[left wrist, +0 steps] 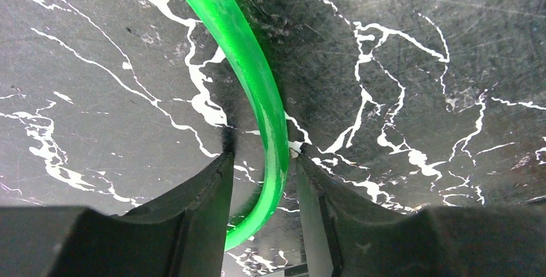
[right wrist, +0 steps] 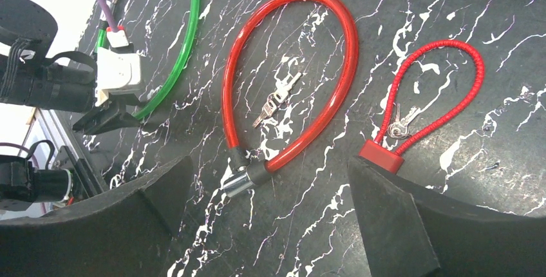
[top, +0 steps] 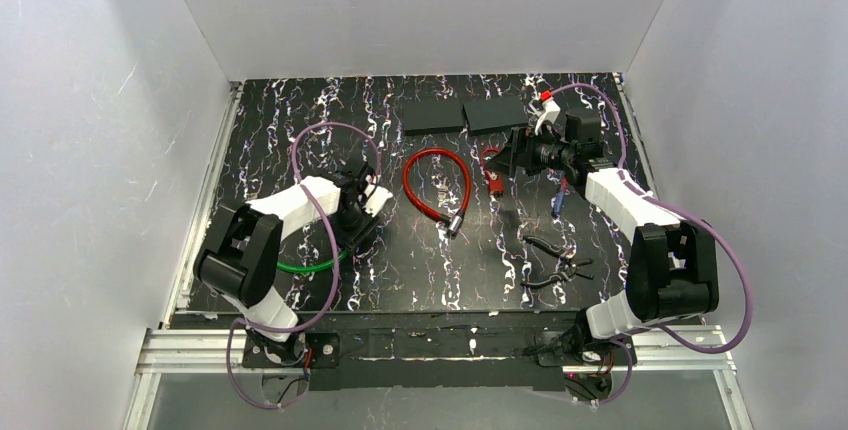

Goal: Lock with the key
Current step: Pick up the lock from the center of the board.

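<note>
A green cable (left wrist: 257, 77) lies curved on the black marbled table. My left gripper (left wrist: 261, 158) stands low over it, one finger on each side. The cable rests near the right finger, with a gap at the left one, so the jaws are open. Seen from above, the left gripper (top: 365, 212) is at the table's left-middle. A red cable lock (right wrist: 348, 51) forms a loop with a chrome cylinder end (right wrist: 239, 181). A bunch of keys (right wrist: 277, 98) lies inside the loop. My right gripper (right wrist: 267, 164) hovers wide open above, holding nothing.
A small red padlock (right wrist: 381, 156) with a coiled red shackle and its own keys (right wrist: 400, 124) lies right of the loop. Two black blocks (top: 433, 116) sit at the back. A pair of pliers (top: 550, 247) and a blue tool (top: 558, 200) lie near the right arm. White walls enclose the table.
</note>
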Available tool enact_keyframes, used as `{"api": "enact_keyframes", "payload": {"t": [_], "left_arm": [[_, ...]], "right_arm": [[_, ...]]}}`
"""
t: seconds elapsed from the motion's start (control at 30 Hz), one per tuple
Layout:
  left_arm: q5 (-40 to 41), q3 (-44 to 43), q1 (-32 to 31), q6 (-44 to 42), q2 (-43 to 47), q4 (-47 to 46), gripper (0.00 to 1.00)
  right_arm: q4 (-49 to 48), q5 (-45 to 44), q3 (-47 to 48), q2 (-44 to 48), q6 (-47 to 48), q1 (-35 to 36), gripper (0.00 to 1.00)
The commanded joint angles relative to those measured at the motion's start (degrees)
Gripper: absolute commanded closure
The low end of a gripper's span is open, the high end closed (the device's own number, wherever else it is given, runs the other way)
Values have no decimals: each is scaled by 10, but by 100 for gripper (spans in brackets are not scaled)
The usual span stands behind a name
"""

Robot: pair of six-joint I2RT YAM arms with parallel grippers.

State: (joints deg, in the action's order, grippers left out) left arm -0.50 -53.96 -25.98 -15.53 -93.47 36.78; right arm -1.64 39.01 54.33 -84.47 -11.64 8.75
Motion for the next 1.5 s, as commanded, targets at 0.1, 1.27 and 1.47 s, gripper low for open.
{"api": "enact_keyframes", "payload": {"t": [0.1,1.27,1.47], "left_arm": [[-37,-46,16,43,11,31,83],[-133,-348,141,616,217,42,100],[-158,-349,156,671,212,31,100]], "right_arm": [[-49,-5,-3,17,-21,6,2],[-104,-40,177,-44,-39,318,2],[-101,-69,210,-80,-39,356,2]]}}
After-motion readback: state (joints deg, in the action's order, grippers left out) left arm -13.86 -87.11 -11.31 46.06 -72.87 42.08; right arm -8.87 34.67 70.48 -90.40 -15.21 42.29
